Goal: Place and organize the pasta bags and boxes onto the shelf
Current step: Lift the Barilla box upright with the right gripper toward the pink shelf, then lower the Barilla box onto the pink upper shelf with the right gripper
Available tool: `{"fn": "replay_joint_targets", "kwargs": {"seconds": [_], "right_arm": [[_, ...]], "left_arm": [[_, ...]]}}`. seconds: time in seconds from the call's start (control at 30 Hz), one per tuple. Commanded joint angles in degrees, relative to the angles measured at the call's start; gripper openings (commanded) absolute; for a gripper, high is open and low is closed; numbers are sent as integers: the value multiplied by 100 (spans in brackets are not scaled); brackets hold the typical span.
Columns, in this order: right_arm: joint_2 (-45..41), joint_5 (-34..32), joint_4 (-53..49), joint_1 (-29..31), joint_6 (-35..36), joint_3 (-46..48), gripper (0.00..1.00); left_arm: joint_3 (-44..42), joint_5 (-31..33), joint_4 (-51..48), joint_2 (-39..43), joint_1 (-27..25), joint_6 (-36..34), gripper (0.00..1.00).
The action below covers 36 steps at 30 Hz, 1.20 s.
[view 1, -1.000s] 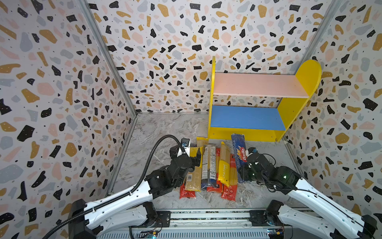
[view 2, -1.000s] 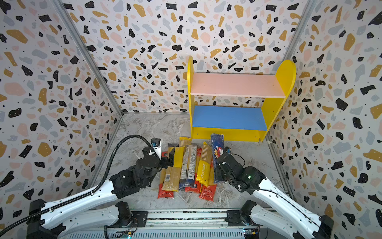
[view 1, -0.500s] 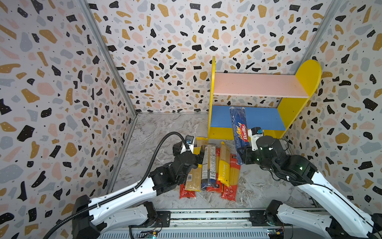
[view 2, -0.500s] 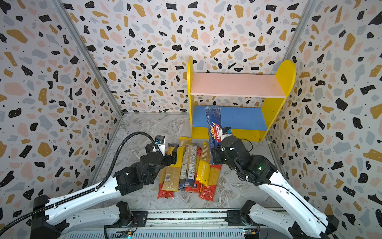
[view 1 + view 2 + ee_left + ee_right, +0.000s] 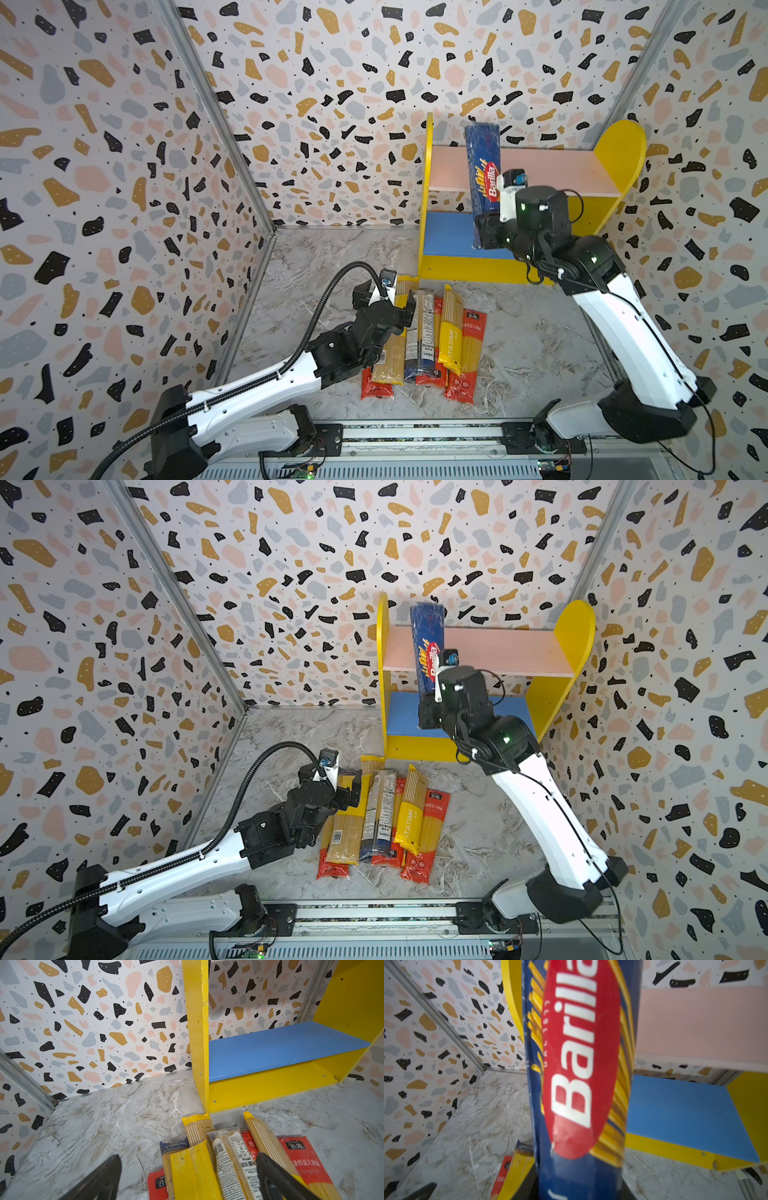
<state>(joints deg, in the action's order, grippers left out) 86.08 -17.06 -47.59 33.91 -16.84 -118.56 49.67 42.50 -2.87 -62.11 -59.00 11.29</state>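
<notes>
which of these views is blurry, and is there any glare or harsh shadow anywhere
Right wrist view: the Barilla box fills the frame and is soft, too close to the lens. Left wrist view: pasta packs and shelf are sharp; the left hand shows its fingers as dark blurs. Both top views: even light, soft shadows only, the box's top end slightly smeared.

I am counting one Barilla box (image 5: 482,166), three red packs (image 5: 471,345) showing, one yellow PASTATIME pack (image 5: 451,336), one shelf (image 5: 619,149); I am leaving the overlapped rest uncounted.
</notes>
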Motion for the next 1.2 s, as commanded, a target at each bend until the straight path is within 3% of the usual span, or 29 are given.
{"fn": "replay_joint_targets", "kwargs": {"seconds": [0.0,0.1,0.3,0.73,1.17], "right_arm": [[478,-103,495,-487,577,-1625,32],[1028,-57,454,-992,700,-2569,32],[1128,172,1023,-1798,788,-2263,33],[1194,326,657,-3093,847,-2513,34],[1156,216,594,-3476,830,-2075,37]], "left_arm": [[253,-22,320,-88,-33,-169,99],[270,-74,405,-182,-32,-227,100],[384,-162,463,-432,-34,-399,99],[429,-404,698,-791,-33,-469,99],[386,-409,708,-873,-32,-479,99]]}}
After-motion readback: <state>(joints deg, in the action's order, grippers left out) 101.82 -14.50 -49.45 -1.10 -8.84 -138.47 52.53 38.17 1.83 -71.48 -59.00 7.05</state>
